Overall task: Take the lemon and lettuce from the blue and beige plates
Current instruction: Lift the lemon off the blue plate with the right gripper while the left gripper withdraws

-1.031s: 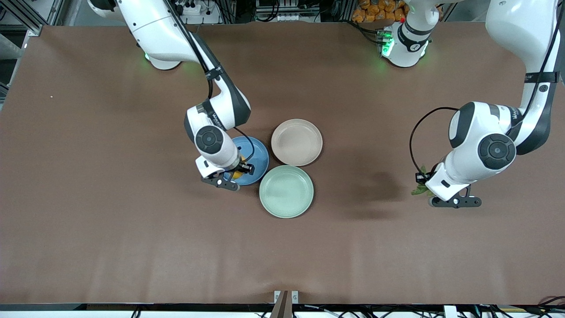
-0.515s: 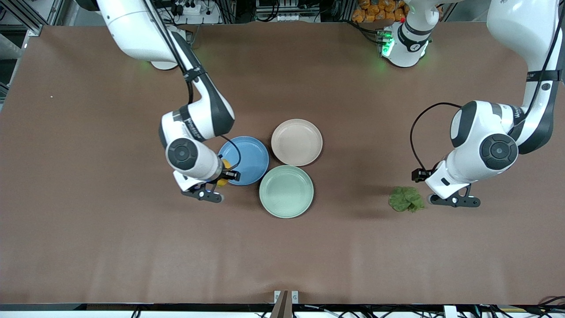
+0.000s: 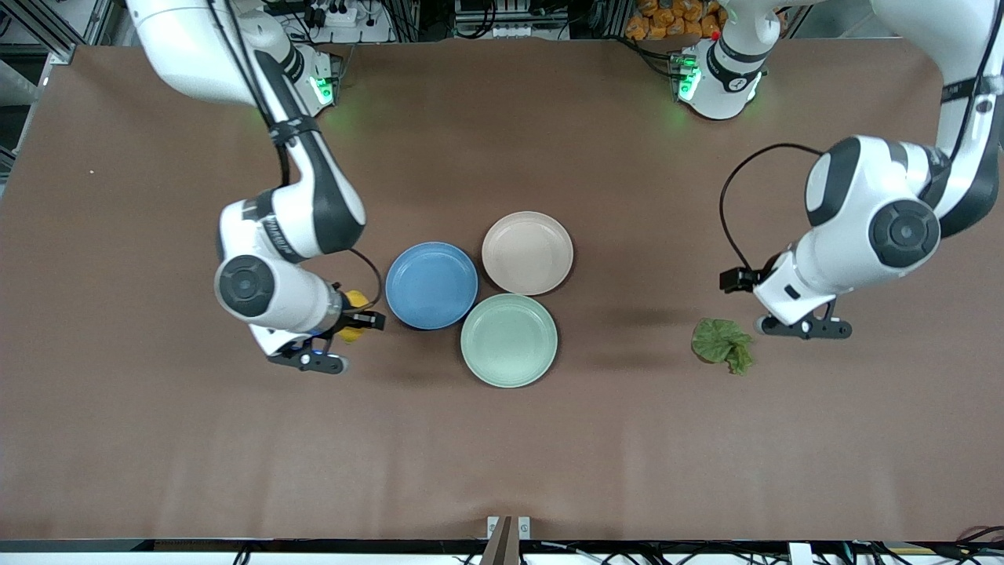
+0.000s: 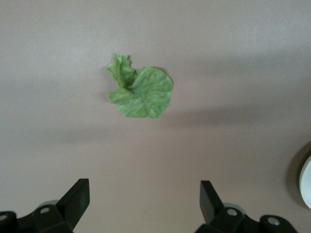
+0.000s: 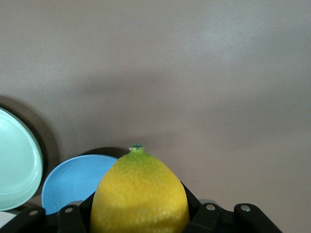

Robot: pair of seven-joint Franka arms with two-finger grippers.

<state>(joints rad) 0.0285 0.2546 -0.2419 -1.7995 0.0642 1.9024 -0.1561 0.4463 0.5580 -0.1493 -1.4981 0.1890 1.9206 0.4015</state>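
My right gripper (image 3: 349, 315) is shut on the yellow lemon (image 3: 355, 301) and holds it over the bare table, beside the blue plate (image 3: 431, 285) toward the right arm's end. In the right wrist view the lemon (image 5: 140, 194) fills the jaws of the gripper (image 5: 140, 216), with the blue plate (image 5: 73, 182) past it. The beige plate (image 3: 527, 253) has nothing on it. The green lettuce leaf (image 3: 722, 343) lies on the table toward the left arm's end. My left gripper (image 3: 763, 310) is open and empty above it. In the left wrist view the lettuce (image 4: 141, 90) lies ahead of the gripper (image 4: 144, 194).
A pale mint-green plate (image 3: 509, 340) with nothing on it touches the blue and beige plates, nearer to the front camera. Its edge shows in the right wrist view (image 5: 14, 165). Brown table (image 3: 502, 439) stretches all round the plates.
My right gripper carried the lemon off the blue plate toward the right arm's end. My left gripper let go of the lettuce, which now lies on the table, and drew back from it.
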